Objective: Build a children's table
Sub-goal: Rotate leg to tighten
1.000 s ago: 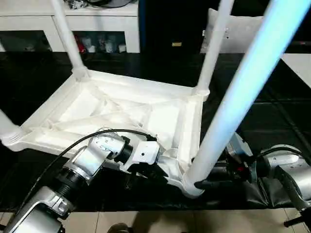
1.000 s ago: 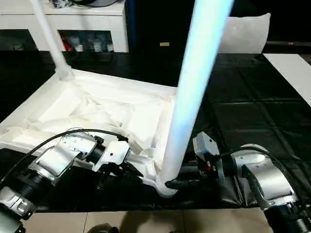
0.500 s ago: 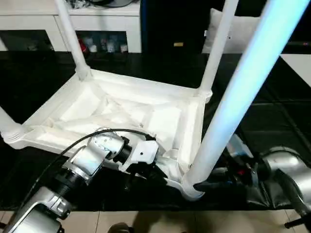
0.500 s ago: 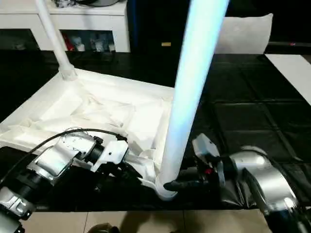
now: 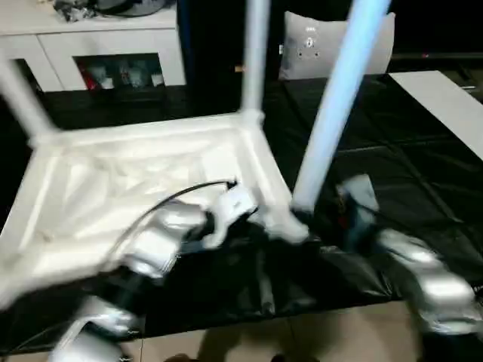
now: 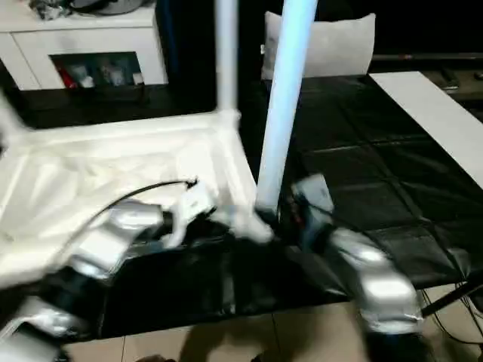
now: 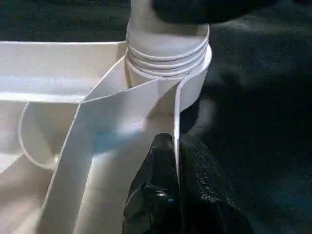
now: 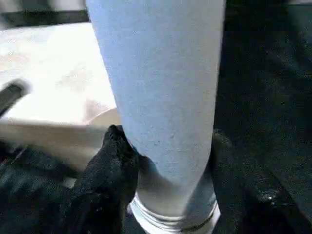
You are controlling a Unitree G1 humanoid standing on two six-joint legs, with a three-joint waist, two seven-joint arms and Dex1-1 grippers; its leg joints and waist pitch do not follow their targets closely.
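Observation:
The white children's table top [image 5: 113, 173] lies upside down on the black work table, ribs up. Four legs stand in its sockets: a far-left leg [image 5: 23, 98], a far-right leg [image 5: 255, 53], a near-left leg and a near-right leg [image 5: 332, 113]. My left gripper [image 7: 176, 165] is shut on the thin rim wall just beside the near-right corner socket [image 7: 168, 53]. My right gripper [image 8: 168, 165] is shut on the base of the near-right leg [image 8: 161, 83], one black finger [image 8: 114, 161] on each side, just above the socket.
The black-covered work table [image 5: 392, 173] stretches to the right of the top, its front edge close to my arms, with floor [image 5: 302, 339] below. A white cabinet [image 5: 98, 45] and a white cushion [image 5: 317, 45] stand behind. A white board [image 5: 445, 98] lies at far right.
The whole head picture has swung and blurred, so the camera has moved. Both grippers are still at the near-right corner, where the right one was on the leg base before.

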